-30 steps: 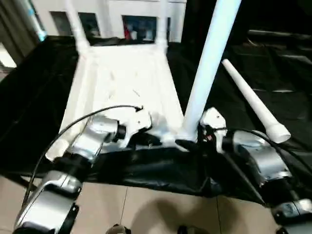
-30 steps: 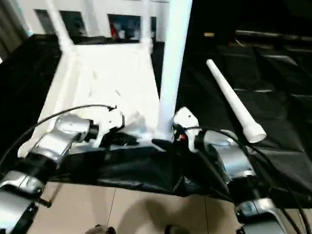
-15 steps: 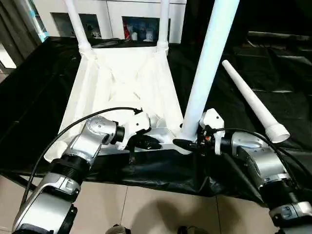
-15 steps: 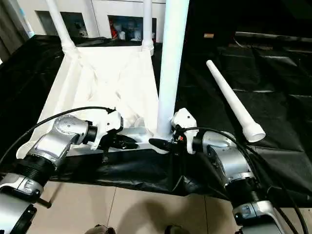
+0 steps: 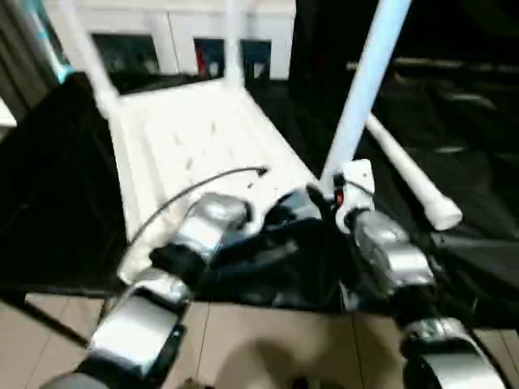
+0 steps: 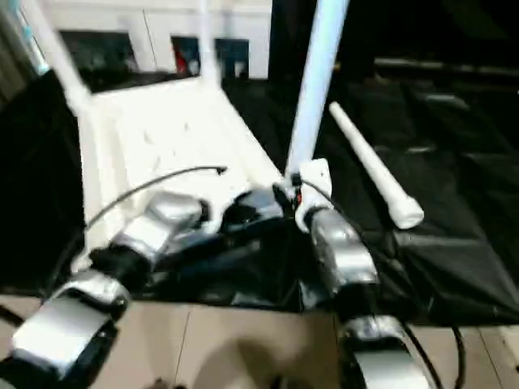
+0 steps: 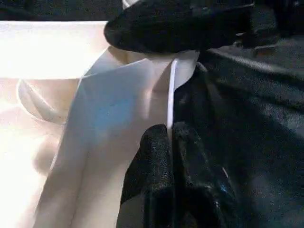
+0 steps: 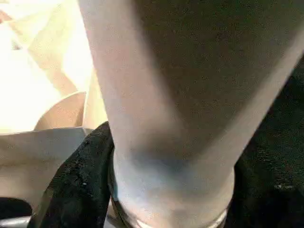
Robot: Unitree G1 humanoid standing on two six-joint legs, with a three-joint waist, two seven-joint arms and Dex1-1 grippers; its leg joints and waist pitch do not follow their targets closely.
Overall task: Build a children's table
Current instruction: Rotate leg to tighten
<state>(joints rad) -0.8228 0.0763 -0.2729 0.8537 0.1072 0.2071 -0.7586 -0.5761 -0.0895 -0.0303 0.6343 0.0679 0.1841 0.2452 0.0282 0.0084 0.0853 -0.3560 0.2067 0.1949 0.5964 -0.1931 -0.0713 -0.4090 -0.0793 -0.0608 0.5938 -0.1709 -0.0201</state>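
One table top (image 5: 190, 134), white, upside down on a black cloth (image 5: 49, 186), ribbed underside up. Four legs counted in all: three stand upright in corner sockets, one lies loose.

Two far legs: far left leg (image 5: 85, 53) and far right leg (image 5: 235, 44), both upright at the top's far corners. Near right leg (image 5: 365, 89) upright in the near right corner socket, leaning slightly. Loose leg (image 5: 409, 182) lies on the cloth just right of the table top, wide end toward the robot, apart from the top.

Two grippers, both at the top's near edge. Right gripper (image 8: 156, 190) has its black fingers (image 8: 76, 185) set on either side of the near right leg's base, clasping it just above the socket; the leg sits between them, touching. Left gripper (image 7: 171, 142) pinched tight on the thin near rim of the table top, the rim edge running up from between the two fingertips (image 7: 154, 156). The right gripper's finger also shows in the left wrist view, beyond the rim.

One black cable (image 5: 195, 186) arcs over the left forearm.
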